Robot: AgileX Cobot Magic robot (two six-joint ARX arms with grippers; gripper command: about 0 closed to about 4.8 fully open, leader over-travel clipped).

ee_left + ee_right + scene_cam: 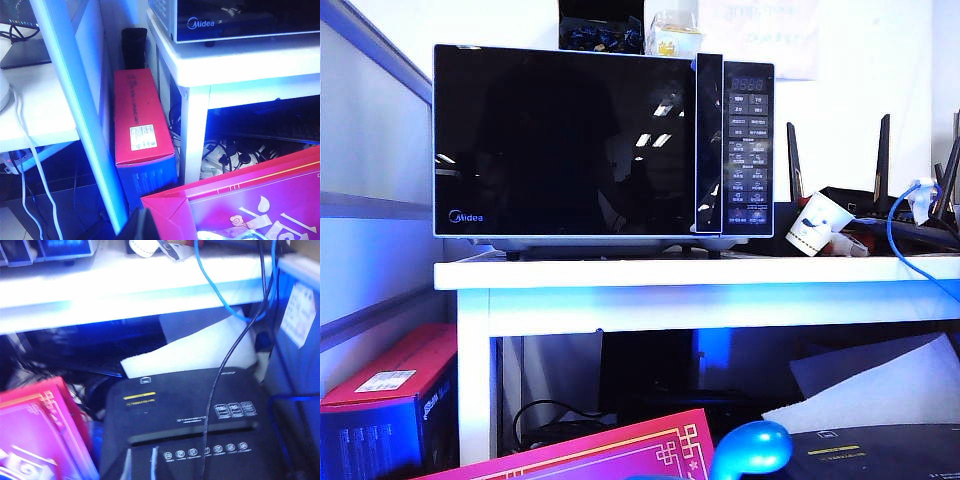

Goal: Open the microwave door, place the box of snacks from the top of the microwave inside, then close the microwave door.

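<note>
The black Midea microwave (pixel 748 150) stands on a white table, and its mirror-glass microwave door (pixel 560 140) is closed. On top of it, toward the right, sits the box of snacks (pixel 672 38), a small clear tub with yellow and white contents. Neither gripper shows in the exterior view. My left gripper (pixel 142 227) is low, below and left of the table, its dark fingers pressed together and empty; the microwave's lower left corner (pixel 240 20) shows far above it. My right gripper (pixel 152 465) hangs low over a black shredder, its fingers close together with nothing between them.
A dark box of blue-wrapped items (pixel 600 30) sits beside the tub. On the table (pixel 700 272) right of the microwave lie a paper cup (pixel 815 225), a router (pixel 880 200) and a blue cable (pixel 895 230). A red-and-blue box (pixel 380 400), a pink box (pixel 620 450) and the shredder (pixel 190 425) crowd the floor.
</note>
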